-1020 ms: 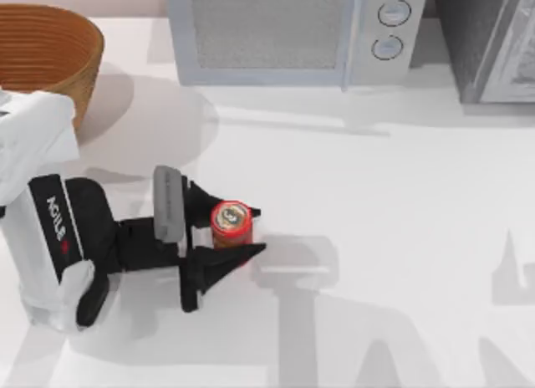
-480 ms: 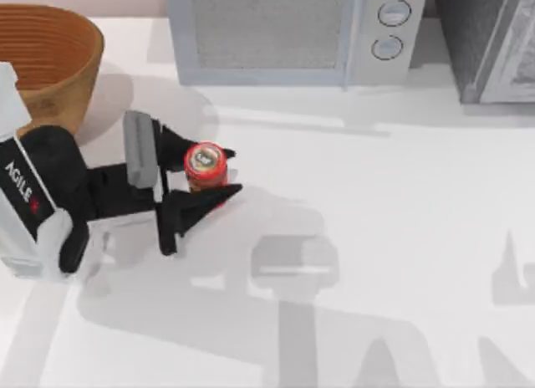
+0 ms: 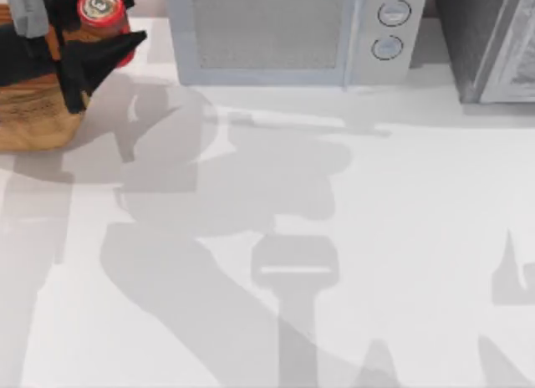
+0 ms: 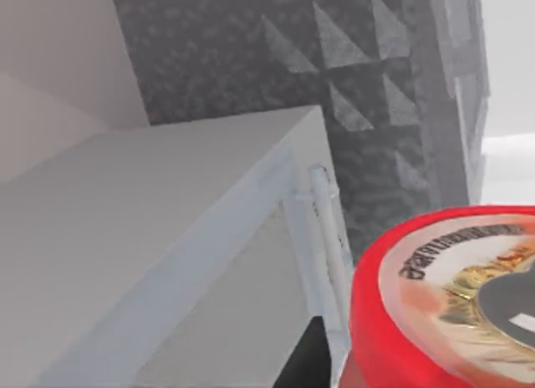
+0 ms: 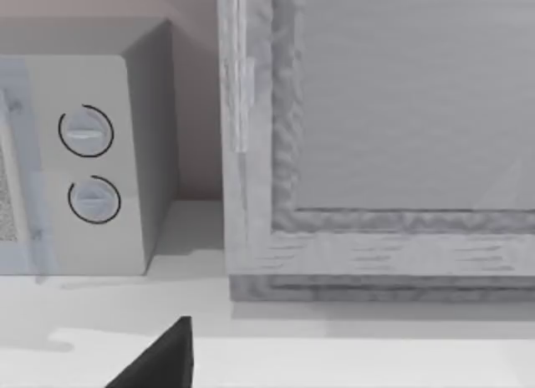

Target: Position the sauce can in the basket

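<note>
Transport is nearly done: our left claw (image 3: 107,28), clamped on the small red sauce can (image 3: 102,9), has carried it from mid-worktop to the tan woven basket (image 3: 33,125) at the far left corner.

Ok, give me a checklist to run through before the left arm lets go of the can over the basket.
1. Can held by left tool: ok, fingers pinch it on both sides.
2. Can upright: ok, its round top faces up in the top view.
3. Can over the basket: not ok, it sits past the rim, toward the microwave.
4. Basket interior free: cannot tell, the arm covers it.
5. Height above the rim: cannot tell.
6. Right arm out of the way: ok, its finger points toward the gray cabinet.
</note>
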### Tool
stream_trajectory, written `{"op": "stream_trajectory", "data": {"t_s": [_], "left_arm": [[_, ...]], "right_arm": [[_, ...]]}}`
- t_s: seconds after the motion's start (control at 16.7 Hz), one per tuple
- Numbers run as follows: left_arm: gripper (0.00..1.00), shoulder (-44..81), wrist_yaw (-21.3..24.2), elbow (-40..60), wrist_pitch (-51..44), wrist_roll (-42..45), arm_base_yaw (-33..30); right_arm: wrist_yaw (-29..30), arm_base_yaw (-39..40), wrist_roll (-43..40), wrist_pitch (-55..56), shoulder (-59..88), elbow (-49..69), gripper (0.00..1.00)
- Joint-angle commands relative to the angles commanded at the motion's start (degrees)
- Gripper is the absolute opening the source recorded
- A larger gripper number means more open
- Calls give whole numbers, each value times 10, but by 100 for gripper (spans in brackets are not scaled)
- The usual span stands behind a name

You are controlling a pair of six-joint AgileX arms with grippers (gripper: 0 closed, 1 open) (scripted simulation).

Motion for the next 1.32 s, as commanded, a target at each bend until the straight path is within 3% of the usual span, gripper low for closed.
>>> {"op": "stream_trajectory", "data": {"t_s": [0.84,1.32], "left_arm": [[0,-76,14,90,-262,-23,235],[0,-65,-1,94,-260,-27,231]], "right_arm": [[0,0,0,0,0,0,100],[0,0,0,0,0,0,100]]}}
